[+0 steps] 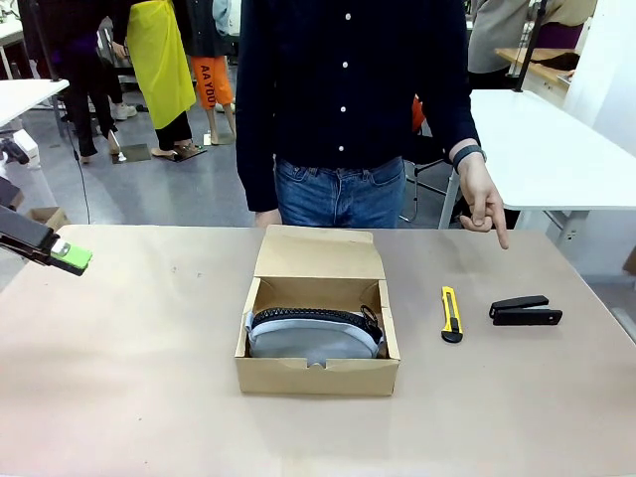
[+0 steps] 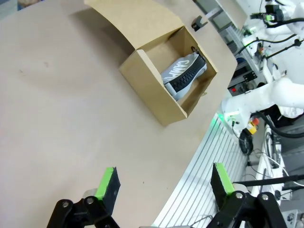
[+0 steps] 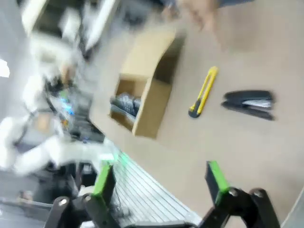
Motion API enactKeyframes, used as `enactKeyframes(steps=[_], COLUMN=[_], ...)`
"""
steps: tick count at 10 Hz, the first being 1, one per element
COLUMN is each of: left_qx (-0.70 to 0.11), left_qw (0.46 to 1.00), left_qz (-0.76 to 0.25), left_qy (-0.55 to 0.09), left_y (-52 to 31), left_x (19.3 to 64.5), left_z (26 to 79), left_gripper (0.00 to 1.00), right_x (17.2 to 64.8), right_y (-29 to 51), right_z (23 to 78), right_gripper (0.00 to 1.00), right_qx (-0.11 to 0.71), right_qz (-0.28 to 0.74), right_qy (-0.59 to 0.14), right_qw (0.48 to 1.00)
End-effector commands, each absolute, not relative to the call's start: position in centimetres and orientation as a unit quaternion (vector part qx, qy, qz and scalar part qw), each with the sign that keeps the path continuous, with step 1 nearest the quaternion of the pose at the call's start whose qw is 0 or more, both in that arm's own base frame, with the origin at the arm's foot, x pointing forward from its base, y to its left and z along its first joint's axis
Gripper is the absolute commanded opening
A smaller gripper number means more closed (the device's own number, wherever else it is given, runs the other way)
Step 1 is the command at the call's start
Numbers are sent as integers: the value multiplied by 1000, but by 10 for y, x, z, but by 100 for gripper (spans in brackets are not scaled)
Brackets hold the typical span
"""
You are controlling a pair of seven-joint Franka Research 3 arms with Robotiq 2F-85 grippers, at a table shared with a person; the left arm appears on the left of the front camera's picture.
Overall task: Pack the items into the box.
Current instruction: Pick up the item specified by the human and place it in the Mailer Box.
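Spread and empty: right pincer (image 3: 159, 187), above the near edge of the bench (image 1: 119, 397); likewise left pincer (image 1: 62, 254), at its left edge. Packed: pouch (image 1: 313, 333), inside box (image 1: 318, 378), mid-bench. Unpacked, toward the right edge: stapler (image 1: 525, 311), beside knife (image 1: 451, 313). Best straddled across its narrow body, clear of knife. From the front: hand (image 1: 484, 199) pointing toward it; from the left wrist: pouch's zip.

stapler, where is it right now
In the front view the stapler lies on the table on the robot's right, just right of the yellow utility knife and outside the box, near the person's pointing hand.
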State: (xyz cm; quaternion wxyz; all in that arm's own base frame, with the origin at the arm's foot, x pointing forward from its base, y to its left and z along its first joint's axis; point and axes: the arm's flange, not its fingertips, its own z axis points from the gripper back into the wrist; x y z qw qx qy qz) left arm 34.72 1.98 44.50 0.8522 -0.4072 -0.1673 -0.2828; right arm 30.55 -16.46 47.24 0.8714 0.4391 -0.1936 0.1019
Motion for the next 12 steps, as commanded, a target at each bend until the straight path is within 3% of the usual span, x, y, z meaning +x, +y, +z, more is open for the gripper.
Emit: enactKeyframes(steps=[1,4,8,10,12], left_qx=[-405,-405,-405,-405,-405], left_qw=[851,851,851,851,851], left_qz=[-289,-289,-289,-289,-289], left_qy=[-171,-171,-171,-171,-171], left_y=[23,23,23,23,23], left_x=[346,346,346,346,346], left_z=[445,445,445,445,445], left_gripper=[100,100,100,100,100], right_x=[316,332,361,374,380], right_y=[-138,-64,-11,-17,-28], right_z=[475,482,467,454,453], right_gripper=[100,100,100,100,100], right_qx=[386,277,83,-10,-47], right_qz=[329,521,627,646,637], right_qy=[-227,-249,-262,-190,-145], right_qw=[831,768,729,739,756])
